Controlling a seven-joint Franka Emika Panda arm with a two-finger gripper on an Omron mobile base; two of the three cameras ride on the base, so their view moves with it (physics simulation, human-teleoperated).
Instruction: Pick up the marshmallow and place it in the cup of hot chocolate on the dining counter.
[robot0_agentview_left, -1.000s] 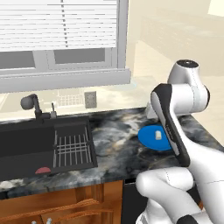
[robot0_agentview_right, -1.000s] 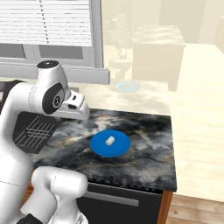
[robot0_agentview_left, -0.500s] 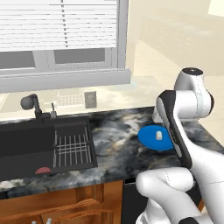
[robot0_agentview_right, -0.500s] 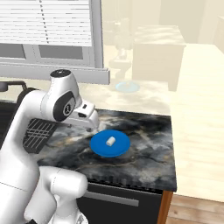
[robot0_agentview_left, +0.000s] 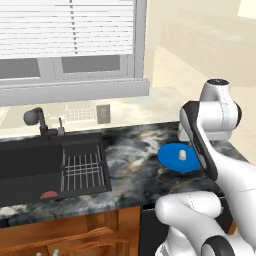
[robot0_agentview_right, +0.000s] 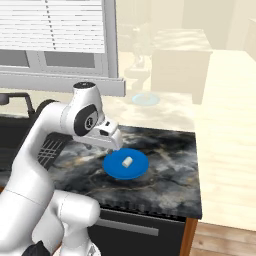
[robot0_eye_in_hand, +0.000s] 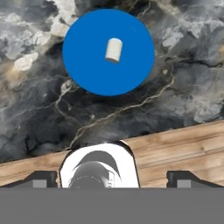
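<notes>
The marshmallow (robot0_eye_in_hand: 113, 50) is a tiny white stubby cylinder lying on its side on a round blue plate (robot0_eye_in_hand: 87, 70). The plate sits on the marbled counter beside the sink. My gripper (robot0_eye_in_hand: 111, 179) hangs above the counter's front edge, short of the plate, with its two dark fingertips (robot0_eye_in_hand: 41, 178) far apart and nothing between them. From the right base view the gripper (robot0_agentview_right: 107, 144) hovers just left of the plate (robot0_agentview_right: 137, 170) and marshmallow (robot0_agentview_right: 127, 161). In the left base view the marshmallow (robot0_agentview_left: 182, 154) shows beside my forearm. The cup of hot chocolate and the dining counter are out of view.
A black sink (robot0_agentview_left: 30, 170) with a wire rack (robot0_agentview_left: 82, 170) and a dark faucet (robot0_agentview_left: 37, 120) takes up the counter's left part. The counter ends at a right edge (robot0_agentview_right: 197, 175). A pale reflection of the blue plate shows in the shiny beige wall beyond. A window with blinds is behind.
The arm has swung the hand rightward and lower, closer to the blue plate. The marshmallow and plate have not moved.
</notes>
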